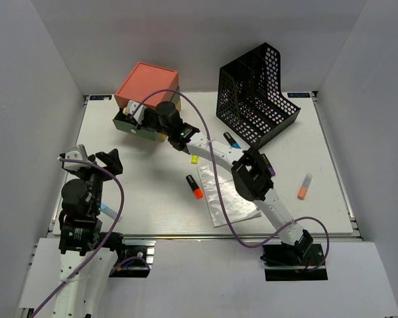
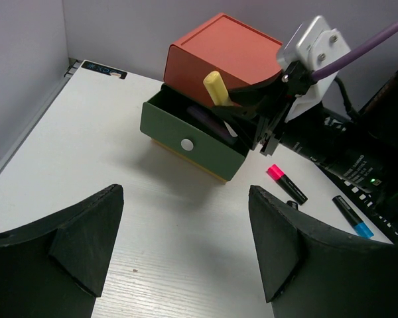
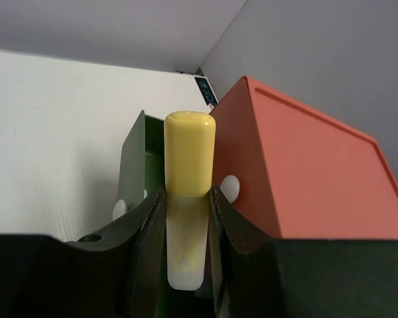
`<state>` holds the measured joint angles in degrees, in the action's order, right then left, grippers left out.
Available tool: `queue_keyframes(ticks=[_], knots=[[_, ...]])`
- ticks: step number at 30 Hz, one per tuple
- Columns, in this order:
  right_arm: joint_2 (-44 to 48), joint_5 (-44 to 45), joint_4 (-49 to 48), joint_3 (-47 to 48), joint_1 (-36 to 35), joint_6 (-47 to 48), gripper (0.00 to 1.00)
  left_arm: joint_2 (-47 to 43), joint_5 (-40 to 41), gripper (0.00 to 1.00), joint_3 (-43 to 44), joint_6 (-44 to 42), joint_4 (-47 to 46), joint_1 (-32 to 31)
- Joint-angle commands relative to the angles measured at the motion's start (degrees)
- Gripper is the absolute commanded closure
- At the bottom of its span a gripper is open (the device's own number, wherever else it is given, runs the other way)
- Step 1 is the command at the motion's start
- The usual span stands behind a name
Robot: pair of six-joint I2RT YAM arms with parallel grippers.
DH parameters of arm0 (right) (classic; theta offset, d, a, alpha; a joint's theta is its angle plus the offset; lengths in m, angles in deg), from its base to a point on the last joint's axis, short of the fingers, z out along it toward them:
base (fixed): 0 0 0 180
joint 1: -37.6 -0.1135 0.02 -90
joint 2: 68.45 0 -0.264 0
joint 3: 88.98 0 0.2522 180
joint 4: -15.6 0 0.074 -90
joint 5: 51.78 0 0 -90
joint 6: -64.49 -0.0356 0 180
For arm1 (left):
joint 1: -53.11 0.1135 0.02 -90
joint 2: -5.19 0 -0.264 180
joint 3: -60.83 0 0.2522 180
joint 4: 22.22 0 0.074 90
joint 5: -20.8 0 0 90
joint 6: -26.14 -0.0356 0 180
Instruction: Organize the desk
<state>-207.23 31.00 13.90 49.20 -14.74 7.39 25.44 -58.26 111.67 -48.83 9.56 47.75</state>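
Bench — white, flat, walled on three sides, metal rail along its near edge by the arm bases. Stacked drawer box sits at the far left-centre, with its green drawer pulled out. Right jaws are clamped on a yellow highlighter, held right over the open drawer with the cap end sticking out past the tips. Left jaws gape wide with nothing between them, above the bench's left side and well apart from the box. Black mesh file holder stands at the far right. Loose near centre — red-capped marker, blue-capped marker, clear plastic sleeve. An orange marker lies further right.
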Motion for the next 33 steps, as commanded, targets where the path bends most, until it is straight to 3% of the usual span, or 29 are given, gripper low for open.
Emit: queue_keyframes(ticks=[1, 4, 6, 7, 9, 15, 19, 20, 23, 24, 28, 30, 31, 33], knots=[[-1.23, 0.89, -4.49, 2.67, 0.66, -0.83, 1.00, -0.12, -0.57, 0.15, 0.01, -0.52, 0.35, 0.27], [-1.67, 1.25, -4.40, 2.50, 1.01, -0.74, 1.00, -0.04, -0.66, 0.15, -0.08, -0.52, 0.35, 0.27], [-1.49, 1.25, -4.57, 1.97, 1.18, -1.09, 0.92, 0.05, -0.57, 0.15, -0.08, -0.52, 0.35, 0.27], [-1.06, 1.25, -4.66, 1.18, 1.18, -1.09, 0.82, -0.03, -0.66, 0.15, -0.17, -0.52, 0.26, 0.27], [-0.18, 1.07, -5.01, 0.21, 1.27, -1.09, 0.72, 0.14, -0.66, 0.15, -0.17, -0.52, 0.35, 0.27], [1.67, -0.16, -3.96, -0.67, 1.27, -2.06, 0.46, 0.14, -0.48, 0.15, -0.17, -0.52, 0.35, 0.27], [2.64, -0.69, -2.82, -0.85, 1.27, -2.41, 0.45, 0.14, -0.39, 0.15, -0.25, -0.52, 0.26, 0.27], [3.16, -0.69, -2.64, -1.54, 1.10, -3.10, 0.46, 0.14, -0.31, 0.15, -0.25, -0.52, 0.26, 0.27], [6.85, -1.21, -1.07, -3.21, 1.18, -6.00, 0.61, 0.05, -0.31, 0.15, -0.25, -0.52, 0.26, 0.27], [8.94, -1.39, 0.42, -3.05, 1.36, -7.32, 0.73, 0.14, -0.65, 0.15, -0.25, -0.52, 0.17, 0.27], [15.28, -3.06, 11.22, -2.34, 2.76, -12.24, 0.99, 0.05, -3.46, 0.19, -0.69, -0.87, -0.97, 0.27], [20.18, -4.28, 19.54, -3.91, 3.99, -14.87, 1.00, 0.23, -5.48, 0.27, -1.13, -1.22, -1.93, 0.27], [22.22, -5.25, 21.60, -5.49, 5.13, -15.58, 1.00, 0.58, -7.67, 0.38, -1.13, -1.40, -2.29, 0.27], [28.98, -7.79, 25.98, -12.66, 6.89, -16.55, 1.00, 1.02, -9.44, 0.52, -1.31, -1.67, -2.90, 0.27]])
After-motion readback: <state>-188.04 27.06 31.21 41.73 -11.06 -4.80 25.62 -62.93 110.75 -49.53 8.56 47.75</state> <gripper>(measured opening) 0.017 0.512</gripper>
